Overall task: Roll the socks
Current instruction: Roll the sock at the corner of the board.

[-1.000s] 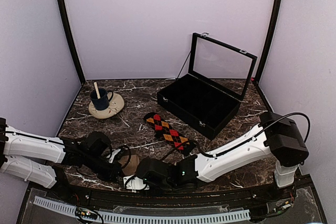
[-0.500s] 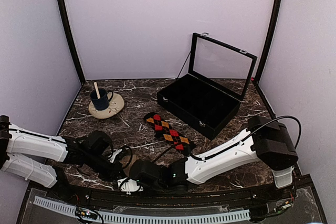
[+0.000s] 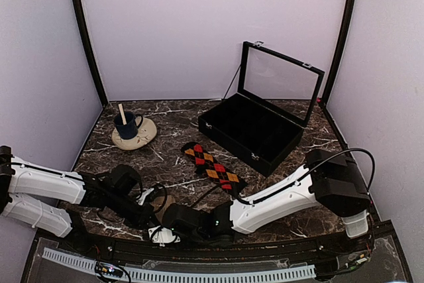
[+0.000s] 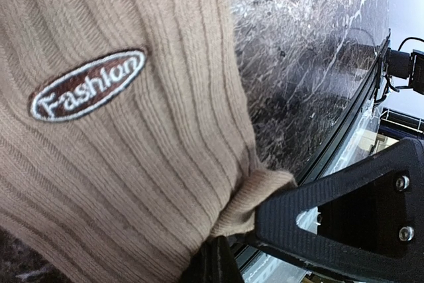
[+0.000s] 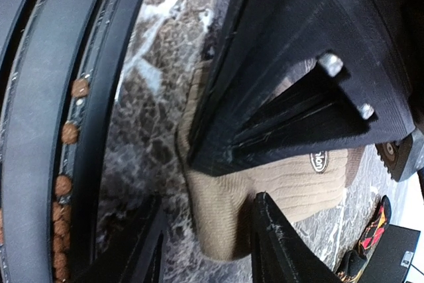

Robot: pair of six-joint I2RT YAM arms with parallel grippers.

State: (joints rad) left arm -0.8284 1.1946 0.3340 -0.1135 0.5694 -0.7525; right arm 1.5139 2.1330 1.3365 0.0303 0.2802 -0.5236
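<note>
Both arms meet at the near left edge of the dark marble table, where the tan sock lies, half hidden beneath them in the overhead view. The left gripper looks clenched on a gathered corner of it, the knit bunching against a black finger, probably to anchor that end. The right gripper is released, its fingers spread either side of the sock's rounded end, seemingly set to take hold and begin the turn. The sock is soft, limp and thickly ribbed, with an oval brown patch reading "Fashion". The argyle sock lies flat farther back near the centre, just in front of an open black box with a clear lid. A blue mug on a cream saucer sits at the far left.
</note>
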